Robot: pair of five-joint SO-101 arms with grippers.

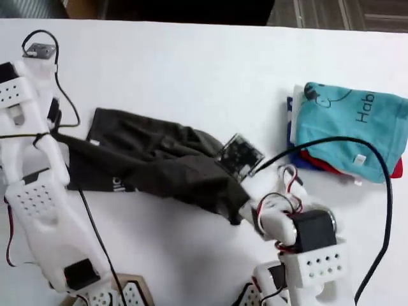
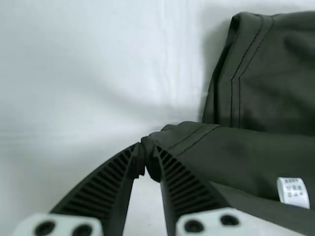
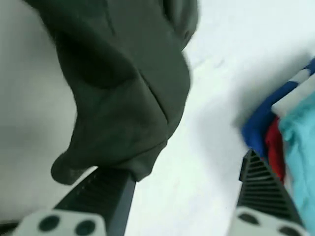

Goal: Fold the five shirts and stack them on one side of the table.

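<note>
Left end effector (image 2: pixel 146 158): ribbed black fingers pinched shut on a stitched hem corner of the dark shirt (image 1: pixel 159 162), at the shirt's edge nearest the left arm. Right end effector (image 3: pixel 182 167): jaws spread wide, nothing clamped. The shirt's opposite end droops over one finger in a soft, bunched lobe.

The shirt lies crumpled mid-worktop (image 1: pixel 191 57), between the two arms. Matte knit, double rows of stitching at the hems, small white care label (image 2: pixel 294 191) showing. Not yet folded.

Farther off, on the right arm's side: stack of folded shirts (image 1: pixel 344 134). Teal shirt (image 1: pixel 363 108) on top with printed outlines, red (image 3: pixel 273 147) and blue (image 3: pixel 261 123) edges beneath it, and a white edge as well. Exact count unclear. Judged four done, with the dark one last. Remaining: flatten it, fold it, carry it onto the stack.
</note>
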